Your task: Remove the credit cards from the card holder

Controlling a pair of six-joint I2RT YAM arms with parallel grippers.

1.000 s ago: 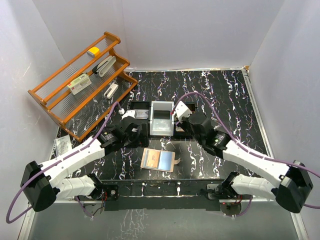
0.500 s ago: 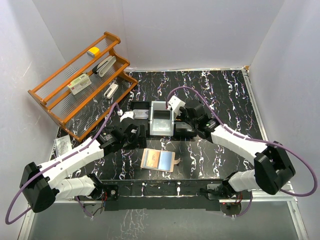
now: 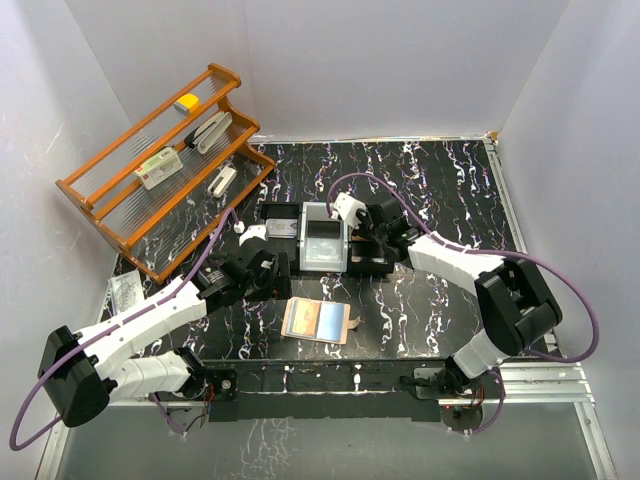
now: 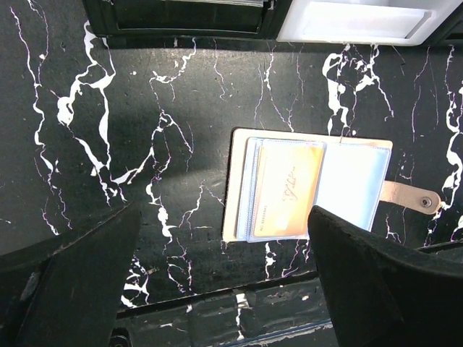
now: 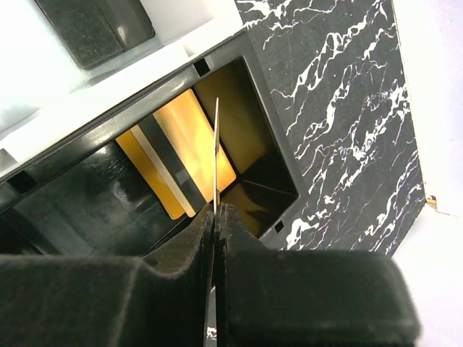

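Our right hand (image 5: pixel 215 217) is clamped tight on a thin credit card (image 5: pixel 216 152), held edge-on above the black end compartment of the tray (image 5: pixel 108 123), where an orange card (image 5: pixel 173 155) lies. Our left hand (image 4: pixel 224 271) hangs spread wide over the card holder (image 4: pixel 354 181), which lies open on the surface (image 4: pixel 145 108) with a second orange card (image 4: pixel 286 189) in it.

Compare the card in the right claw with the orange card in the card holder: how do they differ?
Grip: the right claw is shut on the held card; nothing touches the orange card. Pose: the held card is seen edge-on; the orange card lies flat. Place: the held card is over the black tray; the orange card sits in the card holder. Both are thin.
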